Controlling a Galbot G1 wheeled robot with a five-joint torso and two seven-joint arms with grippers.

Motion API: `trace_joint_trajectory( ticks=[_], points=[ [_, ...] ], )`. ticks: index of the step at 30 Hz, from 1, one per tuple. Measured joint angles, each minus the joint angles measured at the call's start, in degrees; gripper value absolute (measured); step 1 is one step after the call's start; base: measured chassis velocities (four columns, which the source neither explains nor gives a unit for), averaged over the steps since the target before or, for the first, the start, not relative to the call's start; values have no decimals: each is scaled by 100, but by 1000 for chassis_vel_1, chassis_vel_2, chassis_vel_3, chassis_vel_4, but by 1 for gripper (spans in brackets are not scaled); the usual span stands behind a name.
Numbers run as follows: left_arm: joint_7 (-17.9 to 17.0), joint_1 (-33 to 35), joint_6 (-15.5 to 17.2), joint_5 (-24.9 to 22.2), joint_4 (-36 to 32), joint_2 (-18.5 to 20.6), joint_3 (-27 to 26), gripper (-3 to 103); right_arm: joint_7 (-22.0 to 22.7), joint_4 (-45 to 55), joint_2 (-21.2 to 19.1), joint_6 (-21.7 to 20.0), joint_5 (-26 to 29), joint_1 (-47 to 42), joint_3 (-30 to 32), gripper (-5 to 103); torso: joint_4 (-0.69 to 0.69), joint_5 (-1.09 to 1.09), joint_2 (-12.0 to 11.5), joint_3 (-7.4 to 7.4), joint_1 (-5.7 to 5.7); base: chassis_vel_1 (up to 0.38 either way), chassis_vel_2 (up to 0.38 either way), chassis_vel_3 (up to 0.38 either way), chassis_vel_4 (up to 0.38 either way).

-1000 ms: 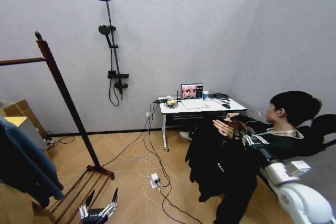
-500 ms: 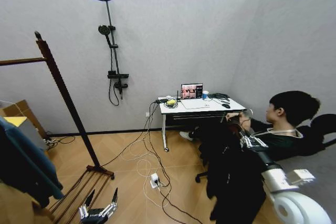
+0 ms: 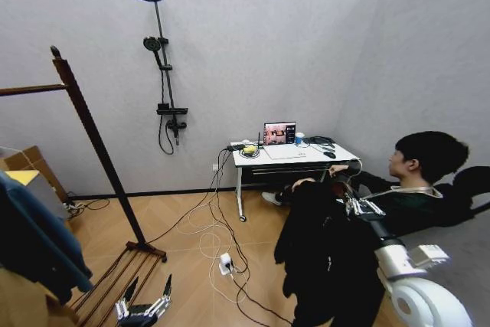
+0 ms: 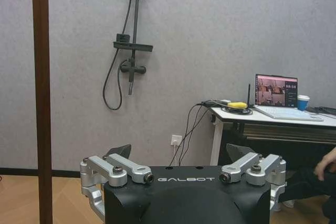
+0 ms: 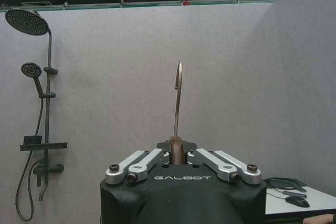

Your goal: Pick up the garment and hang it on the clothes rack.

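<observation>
The garment point(image 3: 325, 254), a long black coat, hangs at the right of the head view from my right gripper point(image 3: 342, 191). In the right wrist view that gripper point(image 5: 177, 149) is shut on the neck of the wooden hanger point(image 5: 177, 153), and the metal hook point(image 5: 178, 98) stands straight up from it. The clothes rack point(image 3: 93, 139) is far to the left: a dark reddish-brown post with a ball finial, a horizontal bar and a slatted base. My left gripper point(image 3: 145, 308) hangs open low by that base, with the post point(image 4: 41, 98) beside it in the left wrist view point(image 4: 181, 153).
A teal-blue jacket point(image 3: 31, 235) and a tan coat point(image 3: 23, 300) hang at the near left. A desk point(image 3: 295, 158) with a laptop stands by the back wall, and cables point(image 3: 222, 254) lie on the floor. A person point(image 3: 425, 181) sits right behind the coat. A shower fixture point(image 3: 161, 74) is on the wall.
The person's hand that rested on the coat is still on it. The coat dropped and swung right, then came back left and a little higher. My left arm has not moved.
</observation>
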Motion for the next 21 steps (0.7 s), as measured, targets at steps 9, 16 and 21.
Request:
trace_joint_trajectory(
  ticks=[9,16,21],
  points=[
    [0,0,0,0,0,0,0,100,-112,-60,-25,20,17,-10,-1,9,0,0,-2,1,5,-139,137,146,-152],
    [0,0,0,0,0,1,0,100,-237,-141,-56,75,-37,14,-123,9,0,0,-3,1,6,-132,128,126,-138],
    [0,-1,0,0,0,0,0,100,-323,-267,-80,144,-119,101,-296,9,0,0,-3,1,4,-21,25,27,-29]
  ],
)
